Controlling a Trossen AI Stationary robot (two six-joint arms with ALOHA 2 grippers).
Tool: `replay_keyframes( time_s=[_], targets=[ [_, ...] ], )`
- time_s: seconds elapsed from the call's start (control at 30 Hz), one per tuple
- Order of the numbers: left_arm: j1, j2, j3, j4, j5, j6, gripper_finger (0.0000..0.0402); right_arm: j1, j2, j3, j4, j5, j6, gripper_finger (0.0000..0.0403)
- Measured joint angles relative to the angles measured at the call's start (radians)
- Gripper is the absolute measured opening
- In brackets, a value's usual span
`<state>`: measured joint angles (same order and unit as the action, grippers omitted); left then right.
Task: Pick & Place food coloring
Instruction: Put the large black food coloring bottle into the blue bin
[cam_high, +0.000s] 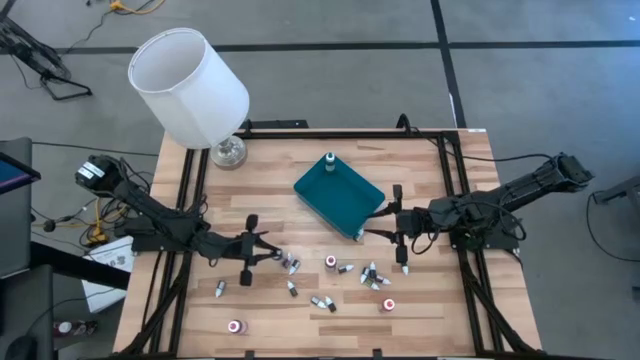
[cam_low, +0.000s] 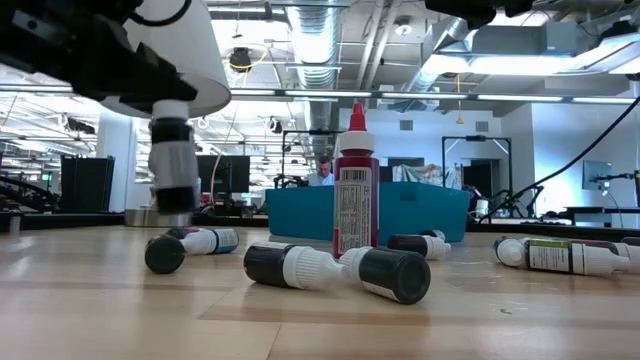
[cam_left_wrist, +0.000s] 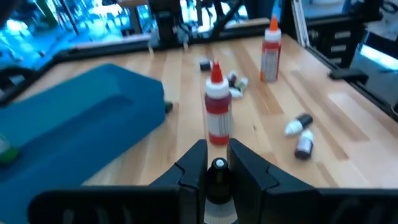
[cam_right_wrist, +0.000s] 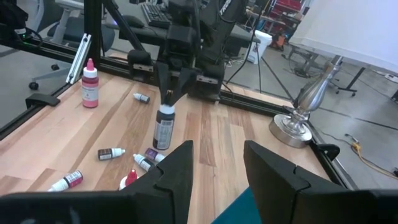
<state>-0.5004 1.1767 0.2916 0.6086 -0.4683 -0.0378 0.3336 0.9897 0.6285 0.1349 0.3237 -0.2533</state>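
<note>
Several tiny food coloring bottles (cam_high: 345, 268) lie on their sides on the wooden table. Three red ones stand upright, one (cam_low: 356, 185) close to the low camera. A teal tray (cam_high: 345, 200) lies flat in the middle, and a small teal bottle (cam_high: 328, 162) stands on its far corner. My left gripper (cam_high: 268, 250) is left of the scattered bottles and shut on a dark bottle (cam_right_wrist: 163, 130). My right gripper (cam_high: 385, 228) is open at the tray's right edge and holds nothing; its fingers frame the right wrist view (cam_right_wrist: 217, 158). My left gripper pinches the dark bottle between its two fingers by the whitish cap end (cam_right_wrist: 165, 112), coming from the side with fingers nearly level. The dark body (cam_left_wrist: 217, 180) hangs upright below the fingertips. Its lower end is clear of the table.
A white lamp (cam_high: 190, 85) stands at the far left corner on a silver base (cam_high: 228, 152). Black frame rails run along the table's left and right sides. Loose bottles crowd the near middle (cam_high: 320, 302). Bare wood lies far right of the tray.
</note>
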Motion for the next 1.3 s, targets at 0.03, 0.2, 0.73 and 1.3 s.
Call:
replay_keyframes(
  time_s=[0.03,0.2,0.73,1.3],
  targets=[
    [0.006,0.0,0.0,0.011,-0.008,0.01,0.0044,0.0,0.0,0.0,0.0,0.0,0.0,0.0134],
    [0.074,0.0,0.021,0.058,-0.016,0.062,0.0044,0.0,0.0,0.0,0.0,0.0,0.001,0.0134],
    [0.482,0.004,0.208,0.02,0.24,0.194,0.0044,0.0,0.0,0.0,0.0,0.0,0.0,0.0134],
    [0.747,0.422,0.522,0.023,0.437,0.208,0.0044,-0.024,-0.001,0.0,-0.015,-0.001,-0.008,0.0134]
  ],
)
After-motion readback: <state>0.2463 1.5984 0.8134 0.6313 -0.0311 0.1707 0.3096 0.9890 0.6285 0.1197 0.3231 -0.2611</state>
